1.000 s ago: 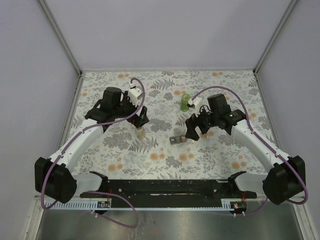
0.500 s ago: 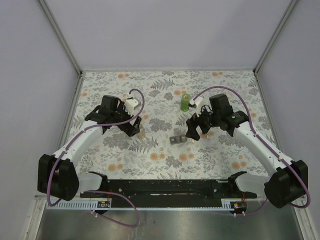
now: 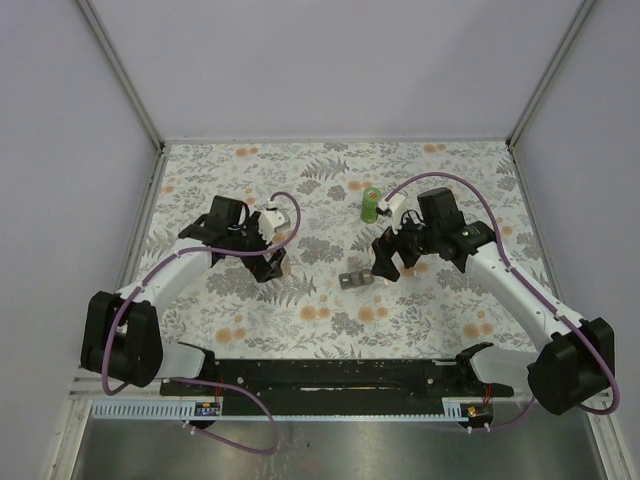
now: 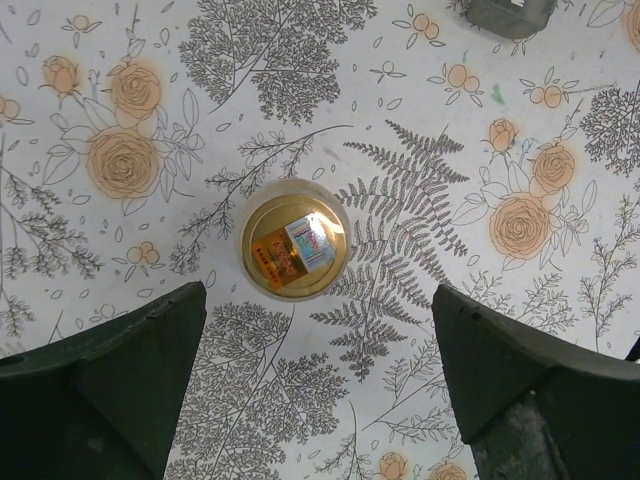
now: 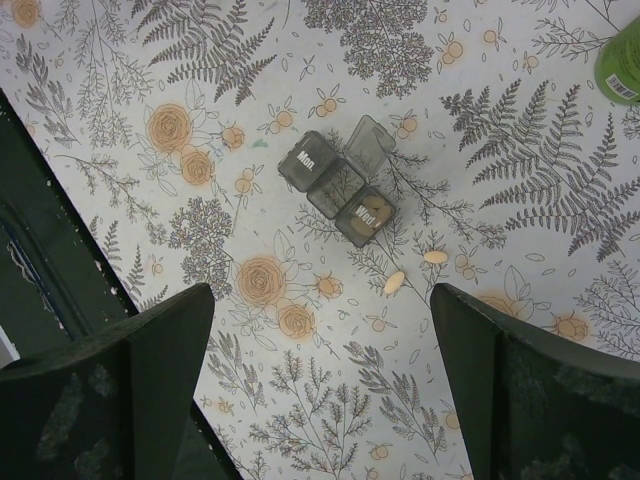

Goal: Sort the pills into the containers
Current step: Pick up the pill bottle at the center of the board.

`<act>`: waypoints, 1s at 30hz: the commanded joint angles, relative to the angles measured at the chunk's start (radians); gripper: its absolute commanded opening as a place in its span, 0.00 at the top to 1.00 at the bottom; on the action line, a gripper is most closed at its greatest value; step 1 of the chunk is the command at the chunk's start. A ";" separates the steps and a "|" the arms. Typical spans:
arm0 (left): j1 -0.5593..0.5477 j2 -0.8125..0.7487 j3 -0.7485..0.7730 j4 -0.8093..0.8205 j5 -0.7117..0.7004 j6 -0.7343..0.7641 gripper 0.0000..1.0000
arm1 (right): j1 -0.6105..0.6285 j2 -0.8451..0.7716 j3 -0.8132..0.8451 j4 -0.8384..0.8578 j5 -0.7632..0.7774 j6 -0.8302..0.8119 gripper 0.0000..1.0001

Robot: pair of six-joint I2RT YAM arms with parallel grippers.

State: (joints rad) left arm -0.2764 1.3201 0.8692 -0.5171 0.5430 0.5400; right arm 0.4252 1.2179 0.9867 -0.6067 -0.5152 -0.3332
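An amber pill bottle [image 4: 294, 246] stands upright on the floral cloth, seen from above, closed, with a label visible on top. My left gripper [image 4: 318, 335] hovers above it, open, the bottle just beyond its fingertips. The grey pill organizer [image 5: 338, 180] lies in the middle of the table [image 3: 353, 279], its middle lid flipped up; a tan shape shows through the lid marked Wed. Two tan oval pills [image 5: 394, 283] [image 5: 435, 257] lie loose beside it. My right gripper [image 5: 322, 310] hangs open above the cloth, just short of the pills and organizer, holding nothing.
A green bottle [image 3: 371, 204] stands upright behind the organizer, also at the top right corner of the right wrist view [image 5: 622, 55]. Grey walls enclose the table on three sides. The black rail [image 3: 330, 378] carrying the arm bases runs along the near edge.
My left arm has drawn back toward the near side and turned its wrist, bringing the open gripper over the amber bottle. The right arm has barely moved.
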 commanded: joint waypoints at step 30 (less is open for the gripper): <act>-0.043 0.162 -0.018 0.210 0.034 -0.055 0.36 | -0.005 0.022 0.003 0.018 -0.020 -0.001 0.01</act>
State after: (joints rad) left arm -0.3145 1.4876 0.8616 -0.3363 0.5831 0.4713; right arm 0.4252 1.2396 0.9867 -0.6067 -0.5167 -0.3328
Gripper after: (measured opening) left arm 0.647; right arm 0.993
